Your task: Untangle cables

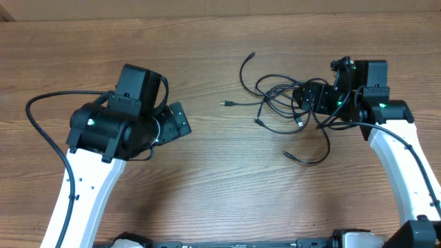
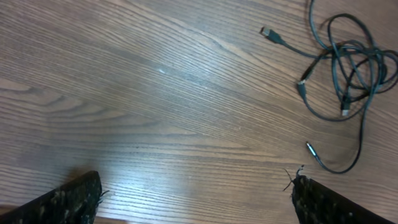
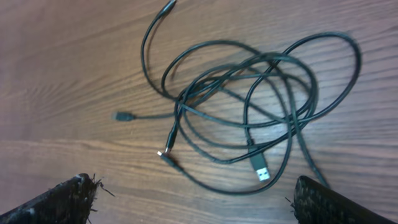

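Overhead: we see cables (image 1: 274, 96) bunched on desk (image 1: 220, 186), beneath right gripper (image 1: 311, 98), released, empty. Left gripper (image 1: 176, 120) released too, well apart from tangle. Step, we judge: picking strand. Next: pinch loose plug end, draw outward.

The table (image 1: 220, 179) is warm mid-brown wood, streaked along its length with darker grain, and a pale sheen lies on the left part. The cables (image 3: 249, 99), just right of the middle, are plain black. One plug (image 3: 261, 171) has a silver tip. The left arm (image 1: 86, 193) and right arm (image 1: 400, 165) are white below and black in the upper housings, each with a small green light (image 1: 91, 122). The left gripper (image 2: 198, 182) and right gripper (image 3: 193, 182) have black fingers (image 2: 68, 202) flecked with dull grey-brown.
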`<act>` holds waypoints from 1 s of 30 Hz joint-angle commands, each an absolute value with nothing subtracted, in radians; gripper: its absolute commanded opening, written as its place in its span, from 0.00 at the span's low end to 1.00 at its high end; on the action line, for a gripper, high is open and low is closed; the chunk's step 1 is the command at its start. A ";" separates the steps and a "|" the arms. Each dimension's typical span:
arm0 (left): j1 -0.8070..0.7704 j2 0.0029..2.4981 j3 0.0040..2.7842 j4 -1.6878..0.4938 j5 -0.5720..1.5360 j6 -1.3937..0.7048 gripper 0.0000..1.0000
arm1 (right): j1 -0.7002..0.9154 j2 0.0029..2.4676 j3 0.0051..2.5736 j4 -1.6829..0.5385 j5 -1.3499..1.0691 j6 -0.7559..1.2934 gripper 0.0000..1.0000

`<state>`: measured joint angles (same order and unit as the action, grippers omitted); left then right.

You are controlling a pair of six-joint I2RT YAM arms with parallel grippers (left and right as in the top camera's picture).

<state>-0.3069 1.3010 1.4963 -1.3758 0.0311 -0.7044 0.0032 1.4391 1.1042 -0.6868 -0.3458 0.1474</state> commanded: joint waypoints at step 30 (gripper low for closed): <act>-0.316 0.797 1.499 -1.605 -0.164 -0.733 1.00 | 0.184 1.074 1.121 -1.069 -0.365 0.186 1.00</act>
